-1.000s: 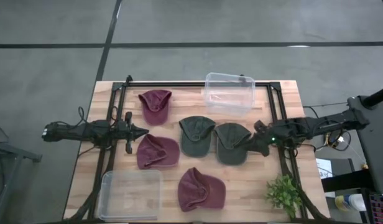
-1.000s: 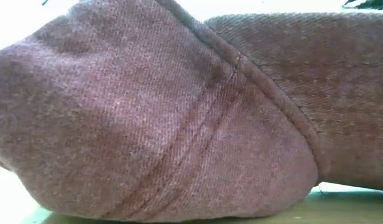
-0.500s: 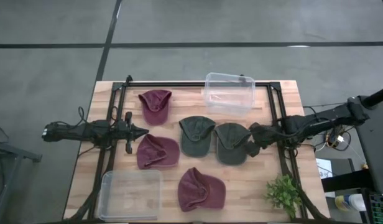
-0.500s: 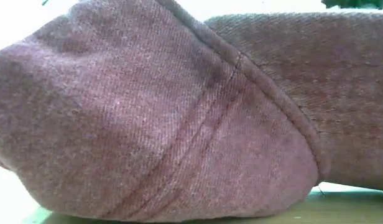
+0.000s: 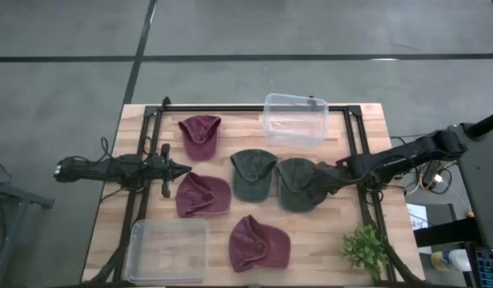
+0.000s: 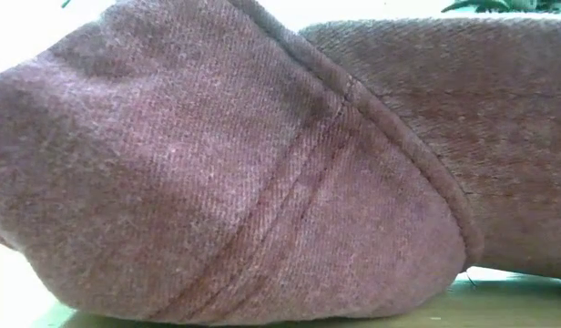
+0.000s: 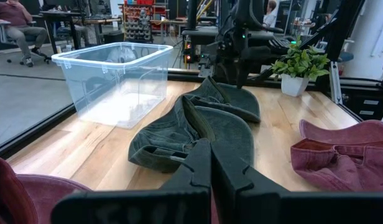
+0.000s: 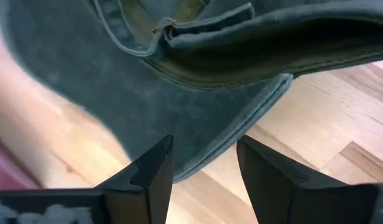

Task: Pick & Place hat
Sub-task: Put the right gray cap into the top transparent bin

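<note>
From above, the counter (image 5: 142, 128) carries 5 hats: 3 maroon and 2 green, plus 2 clear bins, 1 at the far edge (image 5: 294, 118) and 1 at the near left corner (image 5: 168, 250). A small potted plant (image 5: 365, 248) stands at the near right corner.

The right claw (image 5: 336, 176) sits at the right edge of the right green hat (image 5: 298, 184), where the cloth looks bunched up against it. The right wrist view adds what the overhead cannot: the 2 fingers (image 8: 151, 177) stand apart, released, with the hat's green brim (image 8: 198, 134) just beyond them and bare wood showing in the gap; nothing is clamped.

The left claw (image 5: 182, 169) waits at the left side, near the middle maroon hat (image 5: 202, 194). Its wrist view shows the fingers (image 7: 198, 171) clenched together on nothing, looking across both green hats (image 7: 198, 127) toward the far bin and the right arm.

The low view is filled by the near maroon hat (image 6: 244, 173), with only plant leaves (image 6: 499, 5) peeking over it.
</note>
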Robot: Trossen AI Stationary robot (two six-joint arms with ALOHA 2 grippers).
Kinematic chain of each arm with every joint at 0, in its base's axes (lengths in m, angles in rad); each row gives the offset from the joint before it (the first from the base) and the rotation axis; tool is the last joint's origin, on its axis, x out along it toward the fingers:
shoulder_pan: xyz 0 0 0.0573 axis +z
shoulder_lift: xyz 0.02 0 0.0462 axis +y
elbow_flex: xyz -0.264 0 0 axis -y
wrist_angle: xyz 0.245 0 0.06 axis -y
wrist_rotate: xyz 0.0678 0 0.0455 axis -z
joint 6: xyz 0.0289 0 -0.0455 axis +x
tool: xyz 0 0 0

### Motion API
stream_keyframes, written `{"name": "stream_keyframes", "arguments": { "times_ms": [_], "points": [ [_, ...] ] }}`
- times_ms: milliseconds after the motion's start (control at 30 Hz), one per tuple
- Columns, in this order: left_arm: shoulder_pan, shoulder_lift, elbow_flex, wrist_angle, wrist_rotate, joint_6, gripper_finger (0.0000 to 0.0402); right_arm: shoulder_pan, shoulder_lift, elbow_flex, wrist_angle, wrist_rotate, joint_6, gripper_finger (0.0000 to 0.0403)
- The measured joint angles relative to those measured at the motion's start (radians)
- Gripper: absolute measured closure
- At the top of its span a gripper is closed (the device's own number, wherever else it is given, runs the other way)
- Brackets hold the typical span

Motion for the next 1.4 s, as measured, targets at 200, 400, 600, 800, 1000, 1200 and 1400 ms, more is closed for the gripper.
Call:
{"name": "stream_keyframes", "arguments": {
  "times_ms": [200, 400, 600, 800, 1000, 1200, 1400],
  "points": [
    [0.000, 0.000, 0.000, 0.000, 0.000, 0.000, 0.0401, 0.000, 0.039, 0.000, 0.003, 0.074, -0.057, 0.0266],
    [0.000, 0.000, 0.000, 0.000, 0.000, 0.000, 0.0401, 0.000, 0.049, 0.003, 0.007, 0.100, -0.090, 0.0344],
    [0.000, 0.000, 0.000, 0.000, 0.000, 0.000, 0.0401, -0.001, 0.032, 0.022, -0.006, 0.098, -0.116, 0.0386],
    [0.000, 0.000, 0.000, 0.000, 0.000, 0.000, 0.0401, 0.000, 0.017, 0.130, -0.169, 0.097, -0.231, 0.0388],
    [0.000, 0.000, 0.000, 0.000, 0.000, 0.000, 0.0401, 0.001, 0.017, 0.301, -0.374, 0.160, -0.355, 0.0389],
    [0.000, 0.000, 0.000, 0.000, 0.000, 0.000, 0.0401, 0.000, 0.017, 0.481, -0.490, 0.251, -0.465, 0.0389],
    [0.000, 0.000, 0.000, 0.000, 0.000, 0.000, 0.0401, 0.000, 0.017, 0.625, -0.548, 0.370, -0.608, 0.0389]
  ]
}}
